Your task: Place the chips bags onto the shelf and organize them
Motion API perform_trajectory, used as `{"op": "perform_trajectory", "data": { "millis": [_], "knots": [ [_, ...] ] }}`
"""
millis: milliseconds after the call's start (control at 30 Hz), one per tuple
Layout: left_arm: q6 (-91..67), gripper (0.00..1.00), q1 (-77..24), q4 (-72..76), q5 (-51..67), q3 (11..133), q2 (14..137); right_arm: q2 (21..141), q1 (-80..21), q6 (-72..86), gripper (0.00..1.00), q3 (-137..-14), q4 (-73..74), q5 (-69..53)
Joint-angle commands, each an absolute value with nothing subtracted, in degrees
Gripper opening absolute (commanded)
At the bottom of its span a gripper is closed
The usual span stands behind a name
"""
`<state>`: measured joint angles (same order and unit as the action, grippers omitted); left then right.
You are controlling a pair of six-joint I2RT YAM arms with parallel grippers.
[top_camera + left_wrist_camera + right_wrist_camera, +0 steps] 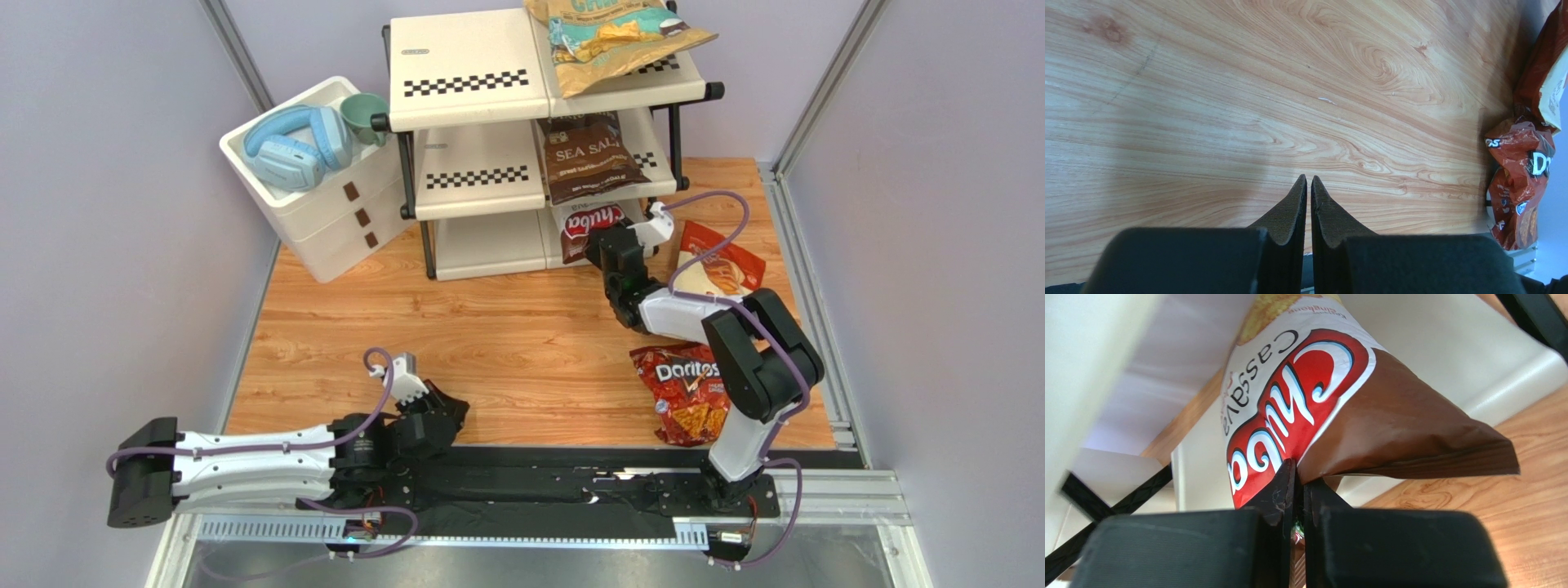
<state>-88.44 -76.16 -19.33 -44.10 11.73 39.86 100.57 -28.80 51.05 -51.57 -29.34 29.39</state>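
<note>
The right gripper has its two fingers pressed together on the near edge of the Chuba bag, pinching the crimped end. From the gripper the bag runs straight away toward the far side, with its long axis near-to-far. Most of it is under the middle tier, on the right half of the bottom tier of the shelf. One brown near corner juts out past the tier's front lip, over the table.

To my eye, what matters next is that line. The bag lies directly far of the fingers, so a push along its own length would seat it deeper before the fingers let go. Released as it sits, the overhanging corner might let it slide forward.

The right-hand column is filling up. The tan-and-teal bag lies on the top tier and the Sea Salt bag on the middle tier, right above the Chuba bag.

Two bags are on the table. The cream bag lies just right of the right gripper, by the shelf's right side, and the Doritos bag lies nearer, beside the right arm. Both are on the right, so I'd judge the right arm the nearer one for them.

The left gripper is closed on nothing, low over the table at the near left, well apart from the shelf.
</note>
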Motion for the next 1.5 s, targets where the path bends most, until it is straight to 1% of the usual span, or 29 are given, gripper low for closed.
{"op": "perform_trajectory", "data": {
  "millis": [0, 33, 67, 100, 167, 267, 333, 400, 467, 500, 567, 600, 667, 700, 733, 767, 800, 867, 900, 933, 967, 1000, 1033, 1067, 1167, 1267, 1300, 1367, 1467],
  "knots": [
    [-88.9, 0.09, -76.4, -21.9, -45.9, 11.6, 38.8, 102.9, -28.9, 54.4, 0.04, -55.6, -25.1, 31.6],
    [-88.7, 0.09, -76.4, -21.9, -45.7, 11.7, 38.8, 103.2, -28.9, 54.8, 0.12, -56.2, -24.0, 31.3],
    [-88.5, 0.09, -76.5, -22.0, -45.7, 11.9, 38.8, 103.7, -28.9, 54.8, 0.3, -57.3, -22.0, 31.1],
    [-88.2, 0.09, -76.5, -22.0, -45.7, 12.0, 38.8, 104.1, -28.8, 54.5, 0.38, -57.8, -21.4, 30.3],
    [-88.3, 0.09, -76.5, -22.1, -45.8, 12.2, 38.9, 104.2, -28.8, 53.3, 0.6, -58.4, -20.6, 29.3],
    [-88.1, 0.09, -76.4, -22.1, -46.0, 12.5, 39.1, 102.1, -28.8, 52.9, 0.64, -55.7, -21.4, 27.8],
    [-87.3, 0.09, -76.4, -21.3, -46.4, 12.7, 39.2, 97.4, -28.8, 53.4, 0.66, -51.5, -21.1, 26.6],
    [-83.3, 0.11, -76.5, -19.4, -46.8, 13.2, 39.7, 91.4, -28.8, 53.8, 0.71, -48.2, -20.7, 24.8],
    [-78.3, 0.13, -76.4, -16.0, -47.4, 14.1, 41.0, 87.1, -28.8, 54.0, 0.73, -43.3, -18.3, 23.7],
    [-77.4, 0.2, -76.4, -15.3, -48.2, 15.1, 41.7, 82.3, -28.8, 53.5, 0.74, -41.7, -17.3, 22.7],
    [-72.8, 0.28, -76.3, -13.0, -48.8, 16.3, 44.3, 77.1, -29.0, 52.9, 0.75, -38.3, -13.4, 21.9],
    [-69.6, 0.37, -75.8, -11.4, -47.6, 17.4, 45.2, 74.6, -28.9, 52.5, 0.75, -37.5, -12.1, 21.2],
    [-64.5, 0.38, -73.8, -4.6, -43.4, 18.5, 48.3, 66.6, -29.0, 50.5, 0.77, -36.5, -6.6, 20.7],
    [-57.7, 0.4, -71.6, 2.3, -36.8, 20.1, 49.6, 64.1, -28.9, 49.3, 0.78, -36.6, -4.4, 20.5],
    [-54.4, 0.41, -71.1, 5.3, -34.1, 21.3, 51.2, 58.9, -28.9, 48.0, 0.78, -37.1, -1.6, 20.9],
    [-51.9, 0.42, -70.7, 6.4, -32.5, 23.1, 55.5, 56.5, -28.9, 47.3, 0.78, -38.3, 5.1, 21.7],
    [-48.6, 0.45, -70.3, 5.7, -31.3, 27.9, 58.2, 54.1, -28.9, 46.2, 0.78, -39.0, 8.1, 23.4],
    [-44.7, 0.53, -68.8, 6.9, -28.3, 32.1, 66.0, 47.6, -28.8, 43.9, 0.79, -40.2, 15.9, 24.9],
    [-44.0, 0.54, -67.4, 10.5, -22.1, 34.7, 68.6, 45.6, -28.7, 43.9, 0.8, -40.3, 18.4, 26.4],
    [-43.9, 0.54, -63.7, 13.5, -17.9, 35.2, 71.3, 43.8, -28.7, 43.9, 0.81, -40.3, 20.4, 26.5],
    [-44.6, 0.54, -62.0, 16.7, -13.8, 35.8, 76.6, 40.1, -28.3, 43.6, 0.81, -40.4, 23.7, 26.2],
    [-45.7, 0.54, -60.5, 21.7, -7.9, 37.1, 79.3, 38.6, -28.6, 43.3, 0.81, -40.9, 25.7, 25.8],
    [-46.5, 0.55, -58.7, 23.4, -5.3, 38.2, 82.1, 36.9, -28.6, 43.3, 0.81, -41.2, 29.7, 25.9],
    [-46.5, 0.54, -58.2, 24.3, -2.8, 39.8, 87.9, 34.2, -28.6, 43.0, 0.81, -41.5, 31.4, 26.3],
    [-47.5, 0.53, -58.1, 26.9, 7.1, 46.8, 97.0, 28.6, -28.5, 41.2, 0.81, -41.2, 36.7, 28.6],
    [-51.5, 0.54, -58.4, 35.7, 14.3, 48.2, 103.3, 25.1, -28.5, 41.1, 0.82, -39.7, 40.4, 29.2],
    [-52.6, 0.54, -58.6, 40.1, 15.5, 48.3, 104.9, 23.3, -28.4, 41.5, 0.82, -38.9, 41.1, 29.0],
    [-55.4, 0.55, -60.0, 43.4, 17.1, 49.1, 108.5, 21.6, -28.5, 42.2, 0.82, -37.7, 42.6, 28.4],
    [-61.0, 0.56, -61.3, 55.8, 18.8, 49.1, 112.8, 20.3, -28.5, 43.2, 0.82, -37.0, 44.2, 27.3]
  ]
}}
